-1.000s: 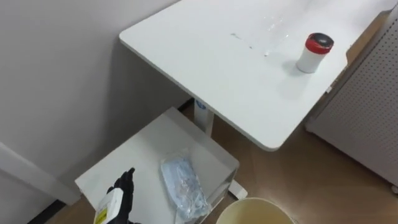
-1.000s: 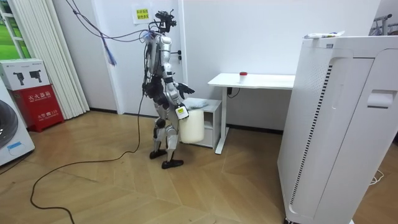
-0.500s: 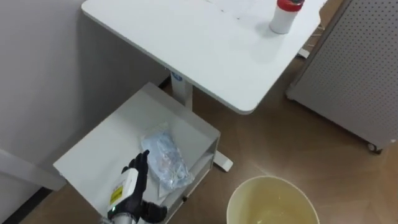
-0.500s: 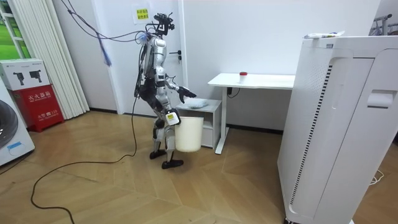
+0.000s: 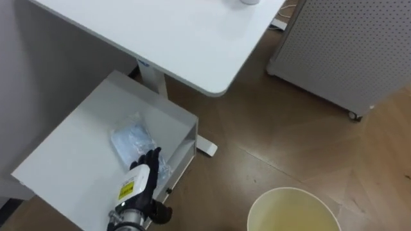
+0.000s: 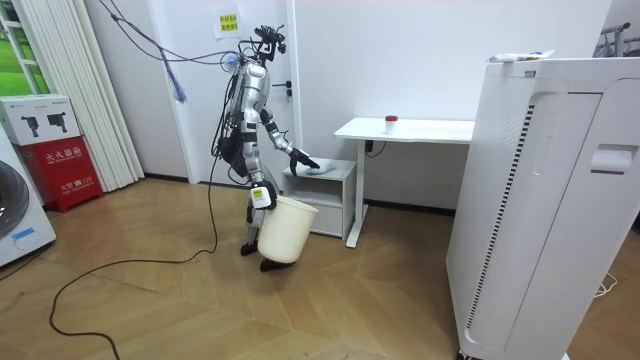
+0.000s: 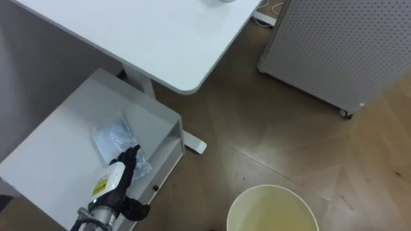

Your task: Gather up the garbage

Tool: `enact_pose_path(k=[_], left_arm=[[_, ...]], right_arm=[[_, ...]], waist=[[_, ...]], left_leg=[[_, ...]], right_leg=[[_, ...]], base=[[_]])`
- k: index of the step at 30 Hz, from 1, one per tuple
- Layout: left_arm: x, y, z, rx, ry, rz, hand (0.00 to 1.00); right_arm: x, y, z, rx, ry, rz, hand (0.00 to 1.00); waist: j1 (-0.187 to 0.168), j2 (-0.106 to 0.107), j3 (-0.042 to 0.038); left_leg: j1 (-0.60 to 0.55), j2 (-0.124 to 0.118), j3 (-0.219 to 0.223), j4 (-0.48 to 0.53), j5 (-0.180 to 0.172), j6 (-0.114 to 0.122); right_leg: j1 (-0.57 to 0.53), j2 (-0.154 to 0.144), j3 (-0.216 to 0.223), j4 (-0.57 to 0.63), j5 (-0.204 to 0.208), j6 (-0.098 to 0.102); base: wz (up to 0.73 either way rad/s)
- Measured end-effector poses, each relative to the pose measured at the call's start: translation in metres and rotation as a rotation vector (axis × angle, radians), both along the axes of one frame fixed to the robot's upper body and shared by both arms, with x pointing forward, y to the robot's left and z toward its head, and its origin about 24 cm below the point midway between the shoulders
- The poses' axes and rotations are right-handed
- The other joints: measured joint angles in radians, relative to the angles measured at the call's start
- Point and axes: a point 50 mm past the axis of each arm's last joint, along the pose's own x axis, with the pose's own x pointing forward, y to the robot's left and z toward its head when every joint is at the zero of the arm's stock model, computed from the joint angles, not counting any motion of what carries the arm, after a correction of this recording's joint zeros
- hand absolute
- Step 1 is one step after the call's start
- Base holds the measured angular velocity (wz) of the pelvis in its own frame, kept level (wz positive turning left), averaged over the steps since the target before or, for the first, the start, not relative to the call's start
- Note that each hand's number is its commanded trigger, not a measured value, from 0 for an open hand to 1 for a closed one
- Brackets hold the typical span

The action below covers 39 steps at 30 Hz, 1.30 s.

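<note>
A crumpled clear-and-blue plastic bag [image 5: 130,142] lies on top of a low white cabinet [image 5: 70,173] beside the desk. My left hand [image 5: 142,181] reaches in from below with straight fingers, open, its fingertips on the bag's near edge. In the room view I stand at the cabinet [image 6: 335,172] with the left hand [image 6: 303,160] stretched over it. My right hand [image 6: 262,196] hangs at my side and holds a cream waste bin [image 6: 282,228] by its rim, tilted, low by my legs. The bin's open mouth [image 5: 294,210] sits at the lower right of the eye views.
A white desk [image 5: 160,32] overhangs the cabinet's far side, with a canister [image 6: 390,121] on it. A perforated white panel [image 5: 347,51] on castors stands to the right. Brown wood floor [image 5: 270,141] lies between them. A tall white unit [image 6: 540,200] fills the room view's right.
My left hand has gone forward from the cabinet's near edge onto the bag. The bin has moved sideways and tilted. The eye views have swung right and down.
</note>
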Motion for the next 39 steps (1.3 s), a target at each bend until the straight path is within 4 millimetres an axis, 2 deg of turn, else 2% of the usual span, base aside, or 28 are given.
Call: enact_pose_path(k=[2, 4, 5, 6, 12, 20, 25, 31, 39], left_arm=[[-0.002, 0.006, -0.002, 0.043, 0.021, -0.002, 0.0], [-0.001, 0.01, -0.002, 0.084, 0.014, -0.008, 0.0], [0.0, 0.011, -0.001, 0.104, 0.007, -0.008, 0.6], [0.002, 0.012, 0.001, 0.125, 0.002, -0.01, 1.0], [0.007, 0.016, 0.004, 0.172, -0.005, 0.013, 1.0], [0.024, 0.031, 0.022, 0.237, -0.072, 0.063, 1.0], [0.023, 0.04, 0.023, 0.295, -0.064, 0.067, 1.0], [0.022, 0.043, 0.023, 0.339, -0.05, 0.055, 1.0], [0.021, 0.039, 0.021, 0.327, -0.07, 0.058, 1.0]], right_arm=[[0.0, 0.002, -0.001, 0.0, 0.006, -0.001, 1.0], [0.0, 0.003, -0.001, 0.005, 0.015, -0.008, 1.0], [0.0, 0.003, -0.001, 0.001, 0.017, -0.01, 1.0], [0.0, 0.004, -0.001, 0.0, 0.023, -0.013, 1.0], [0.001, 0.006, -0.002, 0.007, 0.029, -0.014, 1.0], [-0.001, 0.005, -0.003, 0.015, 0.052, -0.011, 1.0], [-0.003, 0.007, -0.004, 0.025, 0.072, 0.0, 1.0], [0.0, 0.007, -0.003, 0.03, 0.068, 0.004, 1.0], [0.009, 0.012, 0.0, 0.017, 0.037, -0.006, 1.0]], waist=[[-0.007, 0.0, -0.0001], [-0.01, 0.0, -0.0002], [-0.01, -0.001, -0.0007], [-0.01, -0.001, -0.0006], [-0.014, -0.001, -0.0011], [-0.028, -0.003, -0.0022], [-0.047, -0.004, -0.002], [-0.047, -0.004, -0.0016], [-0.036, -0.004, -0.0016]], left_leg=[[-0.021, 0.013, -0.001, 0.02, -0.006, -0.004], [-0.038, 0.013, -0.003, 0.032, -0.008, -0.006], [-0.046, 0.013, -0.003, 0.038, -0.008, -0.006], [-0.05, 0.012, -0.003, 0.039, -0.008, -0.006], [-0.059, 0.017, -0.003, 0.047, -0.007, -0.006], [-0.057, 0.017, -0.002, 0.046, -0.007, -0.006], [-0.057, 0.021, 0.005, 0.045, -0.007, -0.006], [-0.057, 0.031, 0.013, 0.047, -0.01, -0.006], [-0.055, 0.031, 0.013, 0.043, -0.009, -0.008]], right_leg=[[-0.014, 0.013, 0.004, 0.001, 0.002, -0.004], [-0.028, 0.017, 0.004, 0.008, 0.004, -0.006], [-0.037, 0.017, 0.005, 0.018, 0.003, -0.007], [-0.043, 0.016, 0.007, 0.02, 0.003, -0.008], [-0.052, 0.02, 0.014, 0.022, 0.004, -0.009], [-0.051, 0.019, 0.021, 0.023, 0.008, -0.009], [-0.052, 0.019, 0.017, 0.02, 0.008, -0.009], [-0.054, 0.02, 0.009, 0.018, 0.01, -0.015], [-0.053, 0.016, 0.006, 0.016, 0.011, -0.018]], base=[[-0.07], [-0.03], [0.0], [0.0], [0.0], [0.0], [-0.02], [-0.02], [0.0]])
